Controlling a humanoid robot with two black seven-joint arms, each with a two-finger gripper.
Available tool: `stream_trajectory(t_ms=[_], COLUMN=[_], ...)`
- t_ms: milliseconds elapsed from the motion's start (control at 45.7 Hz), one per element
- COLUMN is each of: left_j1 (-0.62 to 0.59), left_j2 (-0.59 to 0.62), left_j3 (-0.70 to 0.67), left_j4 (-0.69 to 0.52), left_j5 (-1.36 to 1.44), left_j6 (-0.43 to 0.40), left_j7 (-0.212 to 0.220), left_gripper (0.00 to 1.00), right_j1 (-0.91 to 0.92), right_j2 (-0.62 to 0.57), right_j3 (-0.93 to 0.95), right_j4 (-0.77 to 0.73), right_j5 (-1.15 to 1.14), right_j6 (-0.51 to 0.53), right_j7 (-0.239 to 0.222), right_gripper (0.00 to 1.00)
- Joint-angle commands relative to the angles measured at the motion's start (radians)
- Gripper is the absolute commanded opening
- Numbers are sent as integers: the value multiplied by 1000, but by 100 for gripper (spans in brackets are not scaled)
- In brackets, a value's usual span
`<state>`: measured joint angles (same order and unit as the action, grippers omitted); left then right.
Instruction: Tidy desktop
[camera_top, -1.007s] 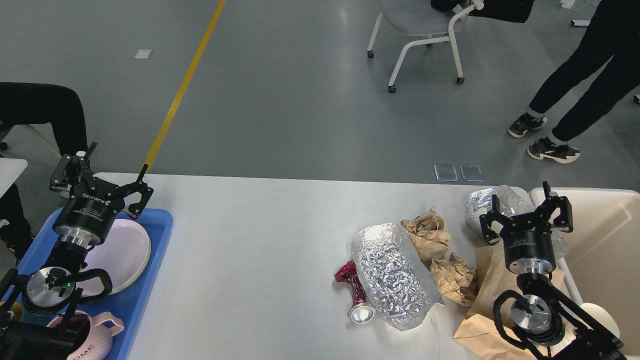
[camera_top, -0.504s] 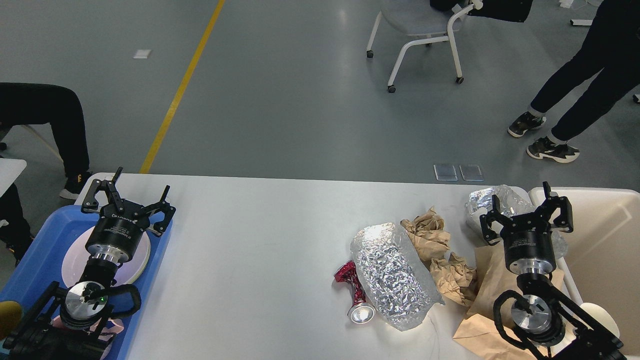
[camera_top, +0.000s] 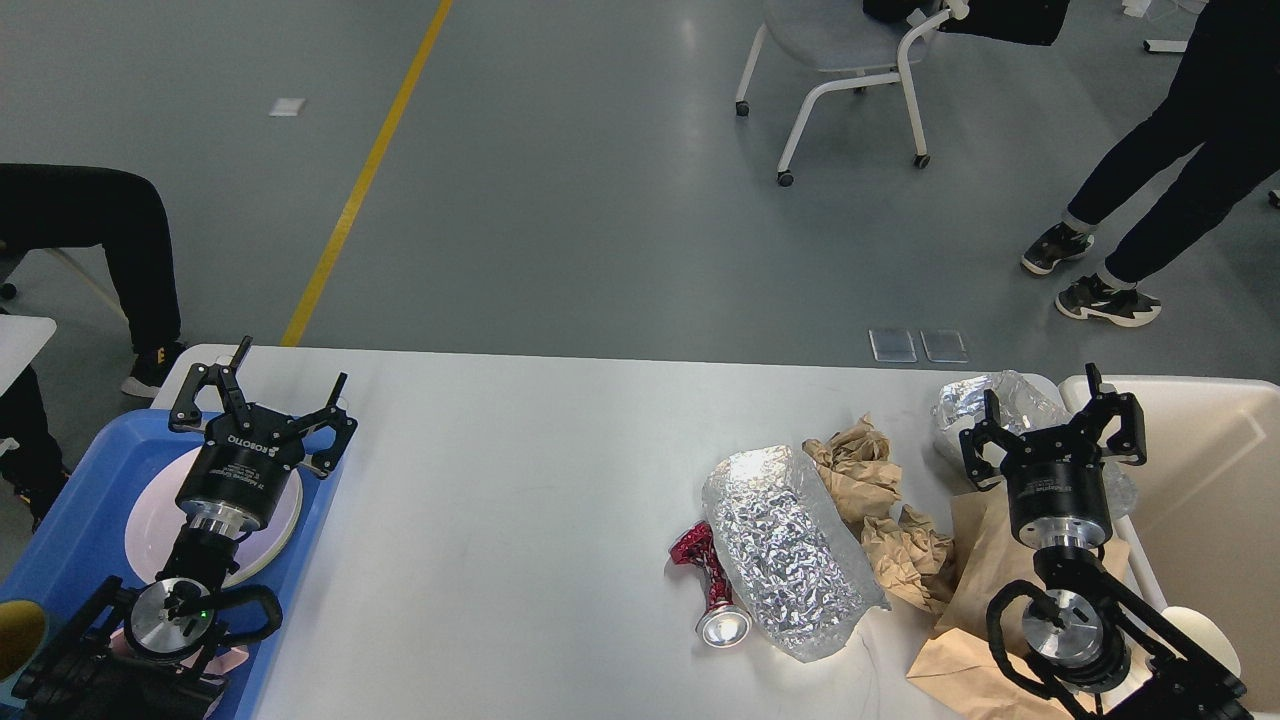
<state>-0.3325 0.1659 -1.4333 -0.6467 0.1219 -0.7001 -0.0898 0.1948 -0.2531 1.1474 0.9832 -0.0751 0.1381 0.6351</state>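
The desktop (camera_top: 520, 480), a wide white tabletop, fills the lower half of the view and is bare across its middle; the clutter sits toward its right end. A beige bin (camera_top: 1210, 500) stands at the right edge, and a blue tray (camera_top: 80, 520) at the left edge holds a pale plate (camera_top: 150, 520).

The biggest piece of litter is a crumpled silver foil bag (camera_top: 790, 550), lying flat with a crushed red can (camera_top: 712, 590) touching its left side. Just right of the bag are wads of brown paper (camera_top: 880, 500), then a flat brown paper bag (camera_top: 975, 610) partly under the right arm, and a second foil wad (camera_top: 965, 405) near the far edge.

The right gripper (camera_top: 1060, 425) hovers beside the bin with its fingers spread, holding nothing. The left gripper (camera_top: 265, 400) hangs over the tray's far corner, fingers likewise spread and empty.

The step in hand looks like clearing rubbish into the bin. It is best done by the right arm, taking the nearest, lightest wads first. Foil and paper crush easily, so a pinch on a raised fold should hold better than one on a flat face. The can may roll if nudged.
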Motion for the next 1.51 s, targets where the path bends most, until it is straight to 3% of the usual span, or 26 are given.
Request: stream_trajectory(t_ms=[0, 241, 372, 1489], left_j1=[-2, -10, -10, -10], left_j2=[-2, -6, -8, -5], left_j3=[-1, -15, -3, -1], left_j4=[2, 16, 16, 16], left_j5=[-8, -12, -5, -21], left_j6=[-2, 2, 2, 4], left_j7=[-4, -5, -28, -27], left_gripper=[96, 96, 96, 96], right_j1=[0, 0, 0, 6], right_j2=[0, 0, 0, 31], right_j3=[0, 0, 0, 11], right_j4=[0, 2, 0, -3], right_j5=[0, 0, 0, 3], right_j6=[0, 0, 0, 2], right_j7=[0, 0, 0, -3], right_gripper=[100, 100, 100, 100])
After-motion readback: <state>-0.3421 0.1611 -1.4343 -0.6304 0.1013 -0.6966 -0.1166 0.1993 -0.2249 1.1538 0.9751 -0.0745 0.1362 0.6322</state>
